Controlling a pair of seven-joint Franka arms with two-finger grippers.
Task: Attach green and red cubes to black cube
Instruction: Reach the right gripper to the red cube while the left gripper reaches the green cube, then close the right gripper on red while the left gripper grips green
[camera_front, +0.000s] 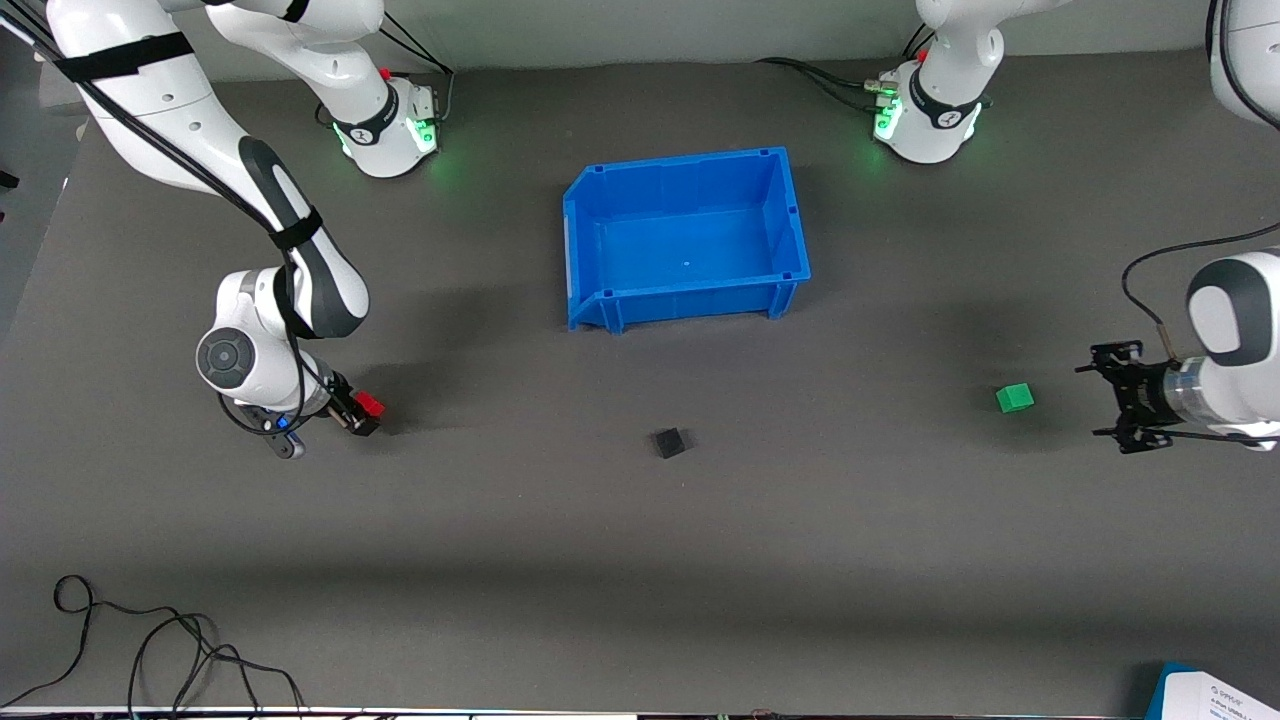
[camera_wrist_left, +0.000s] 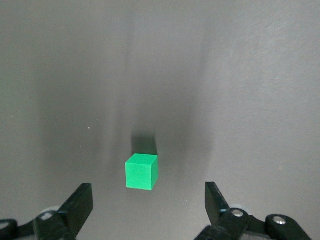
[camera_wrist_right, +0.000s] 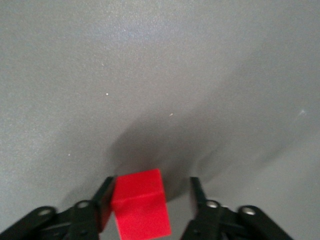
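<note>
**A:** Where does the right arm stand?

**B:** It comes down from the top corner of the front view, elbow bent, wrist tipped low over the grey mat (camera_front: 640, 560) at its own end of the table. The right gripper (camera_front: 362, 412) (camera_wrist_right: 152, 187) is down at the red cube (camera_front: 369, 404) (camera_wrist_right: 140, 207).

**A:** Clamped on it?

**B:** Not that I can see. The jaws stand mostly open around the cube. One finger (camera_wrist_right: 106, 197) lies against its side, and a gap shows between the cube and the other finger.

**A:** And the left arm?

**B:** It reaches in from the side edge of the front view at mid-height, its wrist pointing nearly straight down at the table. The left gripper (camera_front: 1110, 398) (camera_wrist_left: 147, 191) is spread wide and holds nothing. The green cube (camera_front: 1014, 398) (camera_wrist_left: 141, 171) sits on the mat just ahead of the fingertips, in line with the gap and touching neither finger.

**A:** The black cube?

**B:** The black cube (camera_front: 669, 442) lies alone on the mat just below the middle of the front view, well apart from both grippers. It is nearer the camera than the blue bin (camera_front: 790, 215), which sits in the upper middle.
</note>
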